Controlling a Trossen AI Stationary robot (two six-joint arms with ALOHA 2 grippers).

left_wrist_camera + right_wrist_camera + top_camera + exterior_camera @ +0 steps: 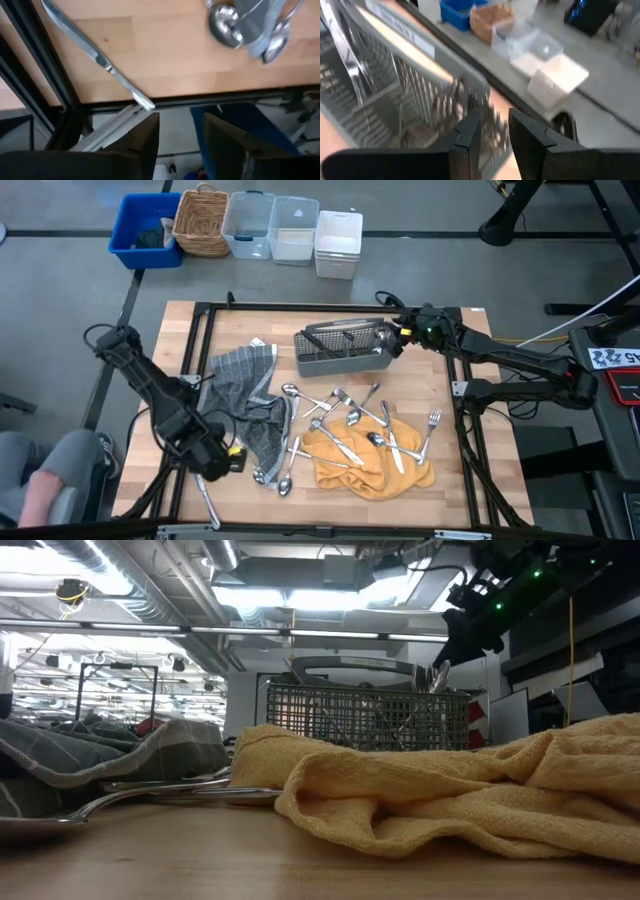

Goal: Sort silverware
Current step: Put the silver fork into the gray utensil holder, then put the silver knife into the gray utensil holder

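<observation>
Several forks, spoons and knives of the silverware lie scattered on the wooden table and on a yellow cloth. One knife lies by the near left edge, beside a few spoons. My left gripper hangs open well above the table near that knife, touching nothing. The grey mesh caddy stands at the far middle with some pieces upright in it. My right gripper hovers open over the caddy's right end, nothing between its fingers.
A grey checked cloth lies left of centre. Behind the table stand a blue bin, a wicker basket and clear and white containers. A black frame rims the table. A person's knee shows near left.
</observation>
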